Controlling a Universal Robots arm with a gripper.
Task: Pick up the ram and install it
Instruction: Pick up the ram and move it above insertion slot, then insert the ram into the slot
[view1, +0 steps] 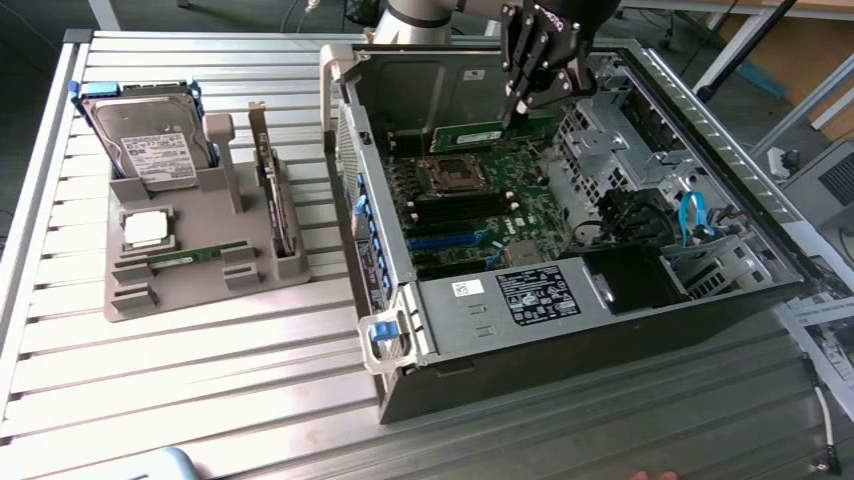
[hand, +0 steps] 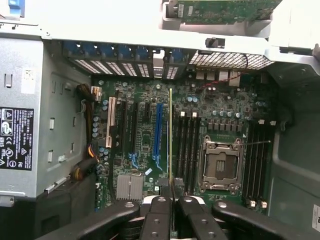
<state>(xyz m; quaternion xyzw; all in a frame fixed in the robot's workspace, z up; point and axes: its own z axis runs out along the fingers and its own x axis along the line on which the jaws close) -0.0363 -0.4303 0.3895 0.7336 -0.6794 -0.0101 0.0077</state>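
The ram (view1: 467, 132) is a narrow green stick held level above the motherboard (view1: 521, 205) inside the open computer case (view1: 561, 340). My gripper (view1: 518, 108) is shut on it near its middle. In the wrist view the ram (hand: 170, 140) shows edge-on as a thin line running out from between my black fingers (hand: 159, 212). It hangs over the board between the blue slot (hand: 158, 135) and the black memory slots (hand: 186, 145) beside the empty processor socket (hand: 220, 165). It touches no slot.
On the exterior view's left, a grey holder (view1: 200, 290) carries a hard drive (view1: 154, 145), a square silver chip (view1: 147, 228), an upright expansion card (view1: 276, 205) and another narrow green stick (view1: 187, 258). Drive cages and blue cables (view1: 694, 215) fill the case's right side.
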